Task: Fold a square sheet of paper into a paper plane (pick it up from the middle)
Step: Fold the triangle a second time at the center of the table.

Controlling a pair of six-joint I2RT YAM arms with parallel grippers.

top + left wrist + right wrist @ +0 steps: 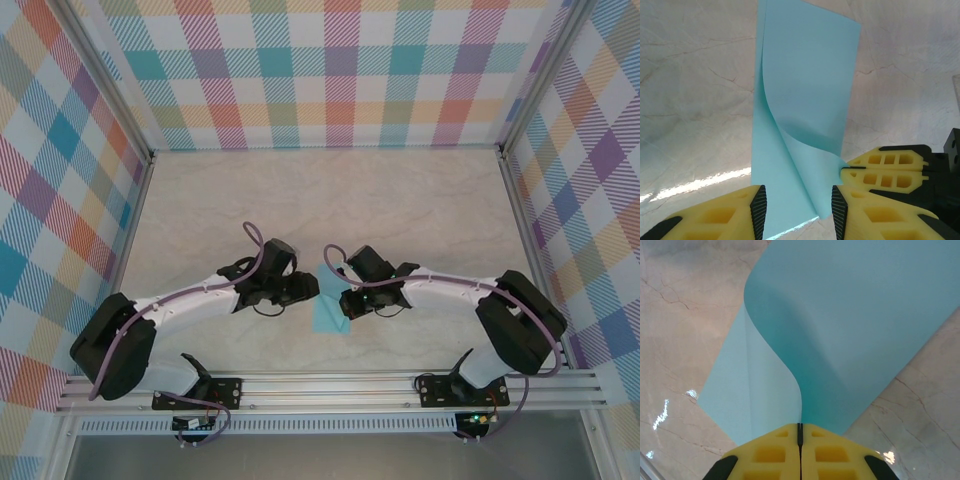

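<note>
Beige, marble-veined stone pattern covers the worktop (pixel 320 200), which is closed in on three sides by walls (pixel 330 70) of pastel plaid. An aluminium rail (pixel 330 385) runs along the near edge and carries both bases. From it the left arm (pixel 170 310) and the right arm (pixel 480 295), white with black joints, curve inward until their wrists almost meet over the near middle of the worktop.

Between and beneath those wrists lies the square sheet of paper (pixel 328 318), light blue and partly hidden by them from above. In the left wrist view it reads as a long narrow strip (pixel 807 85) flat on the worktop, with an upper layer peeling up from the lower one in a smooth curl. The right wrist view shows that raised layer (pixel 850 330) sweeping over the flat one.

The right end effector (pixel 800 437) has its yellow fingers pressed together, and the edge of the lifted layer is pinched in the seam between them. Seen from the left wrist, it reaches in from the right side (pixel 852 169) and clamps the curl's edge.

The left end effector (pixel 799 212) stands at a middling width and grips nothing. Its black pads (pixel 758 210) sit on either side of the strip's near end. Whether they touch the paper I cannot tell.
</note>
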